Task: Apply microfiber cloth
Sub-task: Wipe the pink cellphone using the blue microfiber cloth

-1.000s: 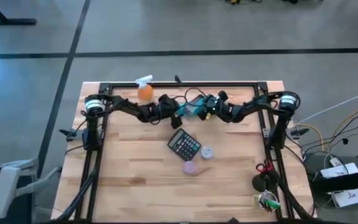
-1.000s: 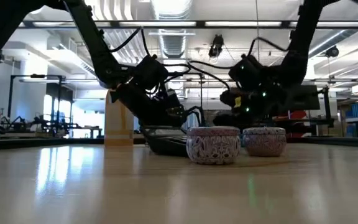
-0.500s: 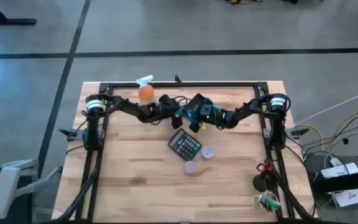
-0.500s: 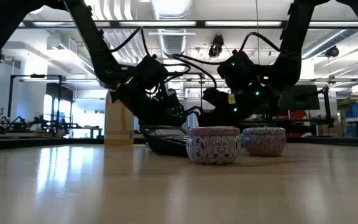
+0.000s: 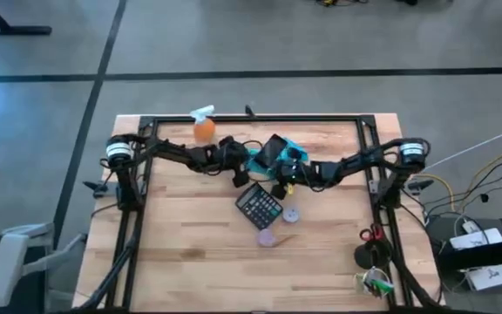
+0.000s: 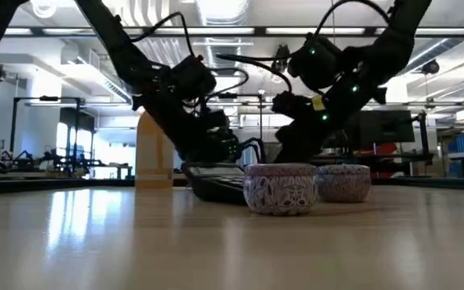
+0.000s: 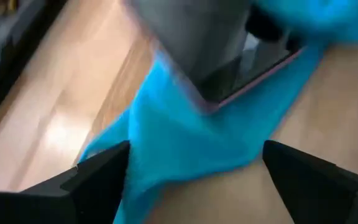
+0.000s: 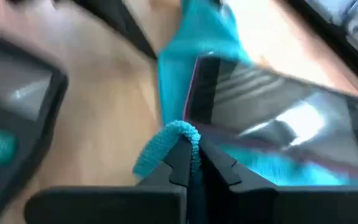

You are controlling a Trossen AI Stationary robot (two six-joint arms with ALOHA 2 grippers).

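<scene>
A corner of the microfiber cloth is pinched by the right tool; the left tool is spread above the cloth.

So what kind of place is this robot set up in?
Probably a robotics lab or workshop: a wooden table with mounted arms, exposed ceiling ducts and strip lights, and workstations in the open room behind.

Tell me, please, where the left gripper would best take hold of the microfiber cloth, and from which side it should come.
Probably the loose flap of the microfiber cloth that spreads flat on the table, clear of the dark slab lying on it. The open left gripper already faces that flap, so coming straight down onto its free edge looks best. The right gripper is shut on another corner.
</scene>
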